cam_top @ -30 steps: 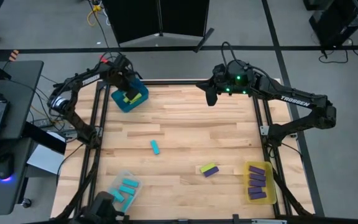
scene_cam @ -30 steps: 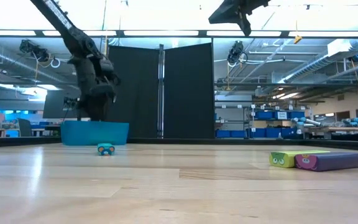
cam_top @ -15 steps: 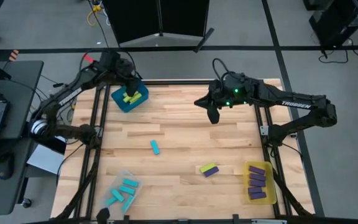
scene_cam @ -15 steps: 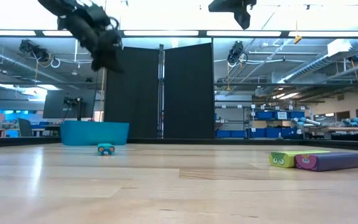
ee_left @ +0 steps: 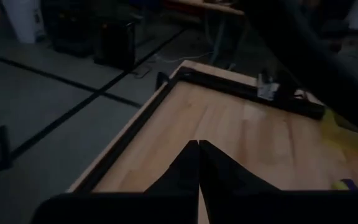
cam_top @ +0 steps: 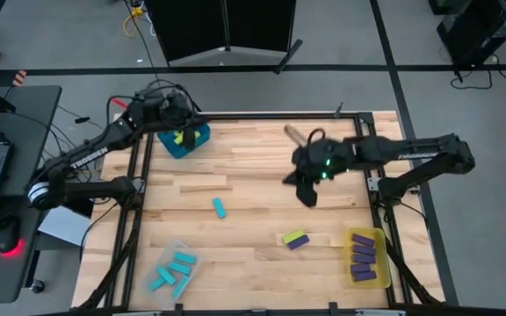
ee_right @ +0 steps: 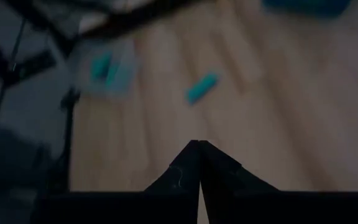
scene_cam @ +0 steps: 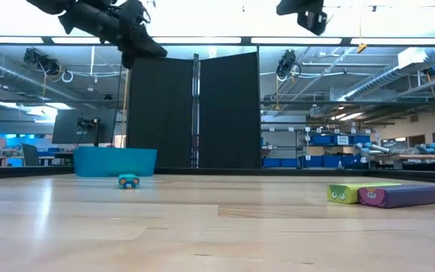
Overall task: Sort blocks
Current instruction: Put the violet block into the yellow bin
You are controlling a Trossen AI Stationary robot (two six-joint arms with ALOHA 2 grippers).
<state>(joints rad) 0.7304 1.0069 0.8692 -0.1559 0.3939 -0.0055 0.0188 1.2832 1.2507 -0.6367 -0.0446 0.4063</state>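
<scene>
Now left gripper (cam_top: 185, 112) lifted off blue bin (cam_top: 183, 139), upper left; lime block (cam_top: 184, 136) dropped in, jaws together. Right gripper (cam_top: 308, 195), jaws together, moved frame-center toward lime/purple pair (cam_top: 295, 239).

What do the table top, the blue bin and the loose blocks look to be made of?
Table top: wood, apparently butcher-block, with visible joined strips and a slight sheen. Blue bin: probably moulded plastic, smooth and uniformly coloured. Cyan block, lime block and purple block: likely plastic or painted wood, solid-coloured with rounded edges.

Both tools (ee_left: 199, 163) (ee_right: 199, 163) closed, raised.
</scene>
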